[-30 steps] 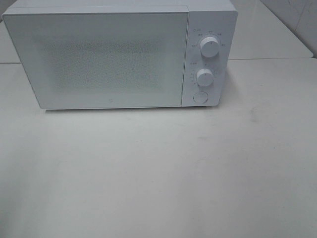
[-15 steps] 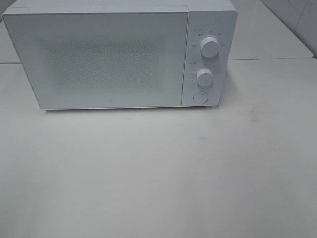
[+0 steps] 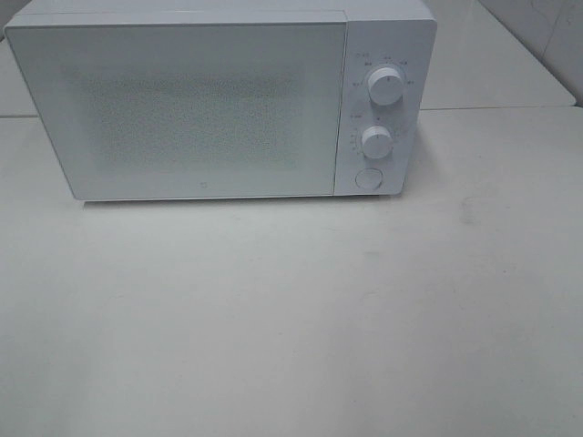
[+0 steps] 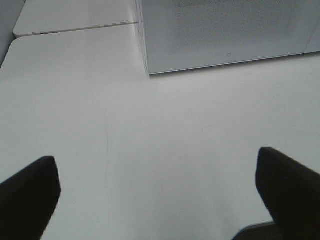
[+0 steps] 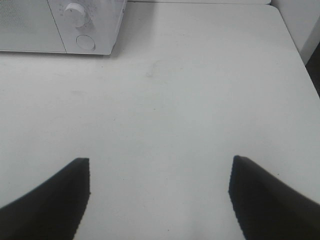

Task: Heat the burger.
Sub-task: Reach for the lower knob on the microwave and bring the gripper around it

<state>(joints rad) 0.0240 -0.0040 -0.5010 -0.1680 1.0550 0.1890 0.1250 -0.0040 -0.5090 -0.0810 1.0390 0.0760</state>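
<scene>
The burger is not in any view. A white microwave (image 3: 219,100) stands at the back of the table with its door shut; two round knobs (image 3: 386,86) and a round button (image 3: 368,178) sit on its right panel. It also shows in the left wrist view (image 4: 225,30) and the right wrist view (image 5: 60,25). My left gripper (image 4: 157,190) is open and empty over bare table, in front of the microwave's left corner. My right gripper (image 5: 160,192) is open and empty over bare table, in front of and to the right of the microwave. Neither gripper shows in the high view.
The white table (image 3: 291,319) stretches in front of the microwave. A seam (image 4: 75,29) joins it to another white table behind. The table's right edge (image 5: 295,45) shows in the right wrist view.
</scene>
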